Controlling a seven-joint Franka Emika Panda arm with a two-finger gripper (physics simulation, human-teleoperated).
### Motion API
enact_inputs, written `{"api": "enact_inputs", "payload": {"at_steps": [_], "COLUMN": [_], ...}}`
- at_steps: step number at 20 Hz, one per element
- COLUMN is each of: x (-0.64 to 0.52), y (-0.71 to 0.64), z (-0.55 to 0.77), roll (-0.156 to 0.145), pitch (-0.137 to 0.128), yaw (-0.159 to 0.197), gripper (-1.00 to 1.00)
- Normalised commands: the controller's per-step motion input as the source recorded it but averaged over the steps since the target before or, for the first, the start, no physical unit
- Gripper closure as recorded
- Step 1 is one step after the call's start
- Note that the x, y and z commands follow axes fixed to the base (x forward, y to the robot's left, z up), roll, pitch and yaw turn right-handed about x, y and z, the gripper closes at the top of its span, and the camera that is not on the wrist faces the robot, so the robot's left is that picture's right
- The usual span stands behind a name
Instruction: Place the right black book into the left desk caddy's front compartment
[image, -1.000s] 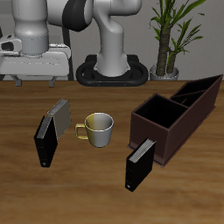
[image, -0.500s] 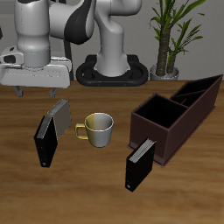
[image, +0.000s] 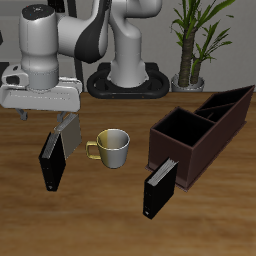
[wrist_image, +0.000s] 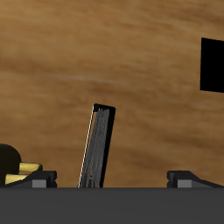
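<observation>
The right black book (image: 50, 162) stands tilted on the table, with its grey page edge facing up. It also shows in the wrist view (wrist_image: 101, 144), standing between the two fingers. My gripper (image: 47, 115) is open and empty, just above the book's top, with its fingers (wrist_image: 188, 178) spread wide on either side. The left desk caddy (image: 228, 118) is a long maroon-brown open box across the table; its section nearer the table's front edge (image: 160, 145) holds nothing.
A pale yellow mug (image: 113, 147) stands between the book and the caddy, and shows beside the book in the wrist view (wrist_image: 13, 162). A second black book (image: 160, 188) stands upright at the caddy's front end. A potted plant (image: 190, 40) is at the back.
My gripper has come down and moved toward the right black book, from above and behind it to just over its top. The book, mug and caddy have not moved.
</observation>
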Motion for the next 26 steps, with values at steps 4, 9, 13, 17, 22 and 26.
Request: {"api": "enact_inputs", "payload": {"at_steps": [4, 9, 13, 17, 22, 26], "x": [0.07, 0.02, 0.01, -0.02, -0.01, -0.01], "y": [0.18, 0.10, 0.05, -0.04, -0.07, -0.05], "z": [-0.20, -0.08, -0.15, -0.20, -0.18, -0.19], "roll": [-0.005, 0.010, 0.013, -0.007, -0.008, -0.006], "pitch": [0.005, 0.008, 0.017, 0.024, 0.029, 0.029], "yaw": [0.012, -0.010, -0.015, -0.030, -0.008, -0.010], "gripper": [-1.00, -1.00, -1.00, -1.00, -1.00, -1.00]}}
